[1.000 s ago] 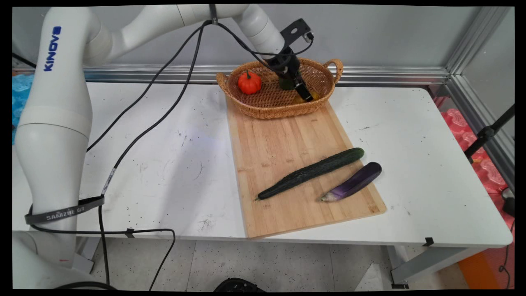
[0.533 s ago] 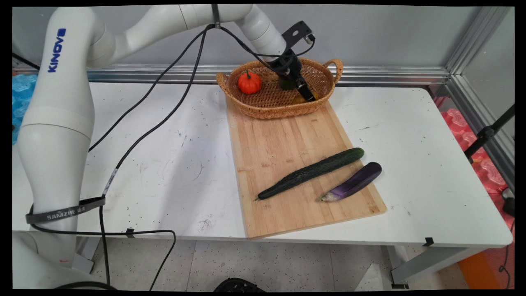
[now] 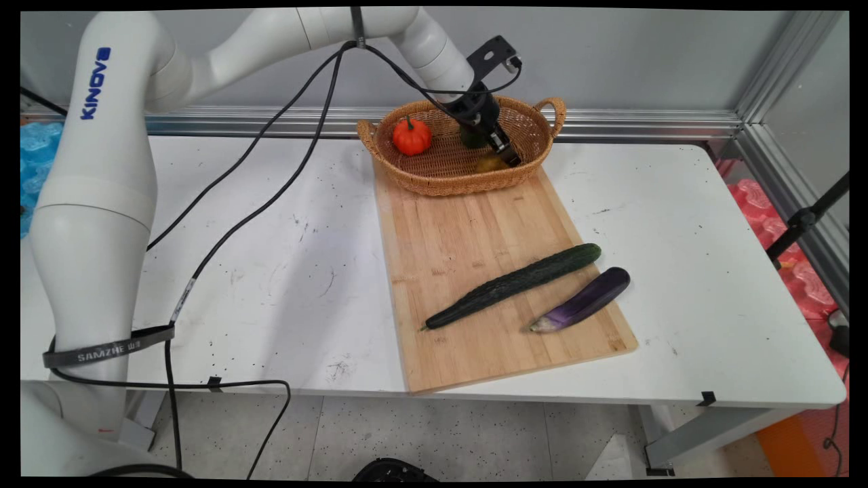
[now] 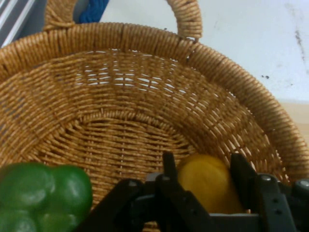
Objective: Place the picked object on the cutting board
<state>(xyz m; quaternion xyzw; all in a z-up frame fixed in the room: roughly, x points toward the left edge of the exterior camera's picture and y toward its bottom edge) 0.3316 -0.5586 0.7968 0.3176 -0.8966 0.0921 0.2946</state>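
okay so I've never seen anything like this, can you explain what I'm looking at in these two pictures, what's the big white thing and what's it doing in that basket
The big white thing is a robot arm. At its end sits a black two-finger hand, which is reaching down into a wicker basket at the far end of a wooden cutting board.

The wide picture comes from a fixed camera looking down across the white table. The close-up comes from a camera on the hand itself, looking along its fingers.

In the close-up, a yellow fruit sits between the two fingers, which stand on either side of it. Whether they already press on it cannot be told. Beside it lies a green pepper. The basket also holds a small orange pumpkin.

On the board lie a cucumber and a purple eggplant.
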